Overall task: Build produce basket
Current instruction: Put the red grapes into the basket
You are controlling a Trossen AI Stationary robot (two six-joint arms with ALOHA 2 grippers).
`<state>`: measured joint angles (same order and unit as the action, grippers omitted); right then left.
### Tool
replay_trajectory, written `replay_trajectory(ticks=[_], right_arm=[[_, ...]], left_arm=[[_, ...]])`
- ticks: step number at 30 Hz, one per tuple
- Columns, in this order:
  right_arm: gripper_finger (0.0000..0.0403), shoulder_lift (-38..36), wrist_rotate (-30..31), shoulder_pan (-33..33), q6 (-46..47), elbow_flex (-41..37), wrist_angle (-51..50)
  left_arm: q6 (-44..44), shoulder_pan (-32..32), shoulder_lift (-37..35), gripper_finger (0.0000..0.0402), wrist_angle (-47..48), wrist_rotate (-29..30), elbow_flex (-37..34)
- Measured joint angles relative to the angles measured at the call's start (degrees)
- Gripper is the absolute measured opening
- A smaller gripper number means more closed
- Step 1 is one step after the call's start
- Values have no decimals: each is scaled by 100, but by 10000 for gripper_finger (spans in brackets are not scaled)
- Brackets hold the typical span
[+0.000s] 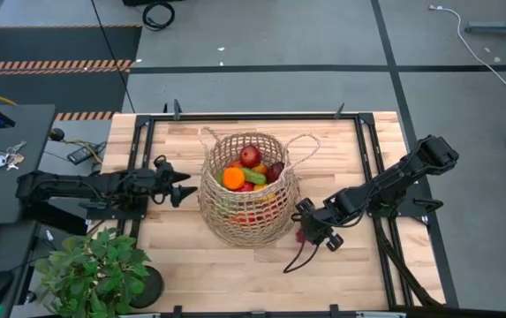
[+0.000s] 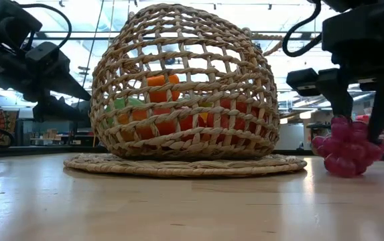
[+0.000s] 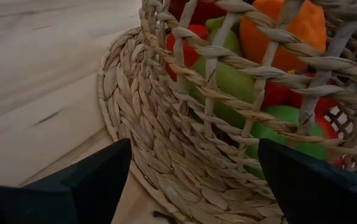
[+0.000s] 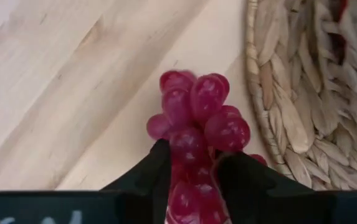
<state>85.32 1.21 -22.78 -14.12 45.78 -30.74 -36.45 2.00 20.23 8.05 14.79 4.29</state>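
High view: right gripper (image 1: 310,231) sits low beside the basket (image 1: 248,190), on the table (image 1: 191,265); left gripper (image 1: 182,191) waits open at the basket's other side. Low view: right fingers straddle the grapes (image 2: 348,148), which rest on the table. Right wrist view: fingers (image 4: 150,177) pinch the grapes (image 4: 197,118), just beside the basket's base.

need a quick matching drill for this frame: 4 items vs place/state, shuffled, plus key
1. tan open-weave wicker basket
2. purple-red toy grape bunch
3. left gripper
4. potted green plant

A. open, beside the basket's left side
B. table's near-left corner
C. between the right gripper's fingers, on the table
D. mid-table, holding fruit

Pairs: 1-D, 2-C, 3-A, 4-B
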Motion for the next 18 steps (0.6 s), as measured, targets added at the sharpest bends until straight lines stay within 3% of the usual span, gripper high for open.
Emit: replay_trajectory(ticks=[13, 18], right_arm=[[44, -136, 44, 10, 1001, 441, -107], [29, -469, 223, 10, 1773, 485, -129]], left_arm=[[381, 0, 0, 357, -72, 0, -11], [401, 0, -2, 357, -80, 0, -11]])
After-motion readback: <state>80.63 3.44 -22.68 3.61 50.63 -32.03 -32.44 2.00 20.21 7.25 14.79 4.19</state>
